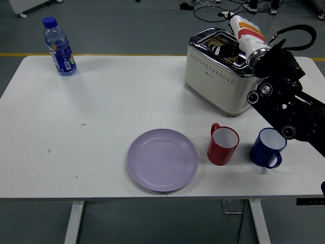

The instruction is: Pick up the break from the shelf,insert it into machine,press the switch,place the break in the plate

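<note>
A cream and chrome toaster (216,84) stands at the back right of the white table (101,112). A slice of bread (235,60) sits in its top slot, mostly hidden. My right hand (226,48), white with orange stripes, reaches in from the right and hovers right over the slot, on top of the bread. The black right arm (282,101) crosses above the toaster's right end and covers its lever. A lilac plate (162,159) lies empty near the front edge. The left arm is out of view.
A red mug (223,145) and a blue mug (267,147) stand side by side right of the plate, under the arm. A water bottle (60,47) with a blue label stands at the back left corner.
</note>
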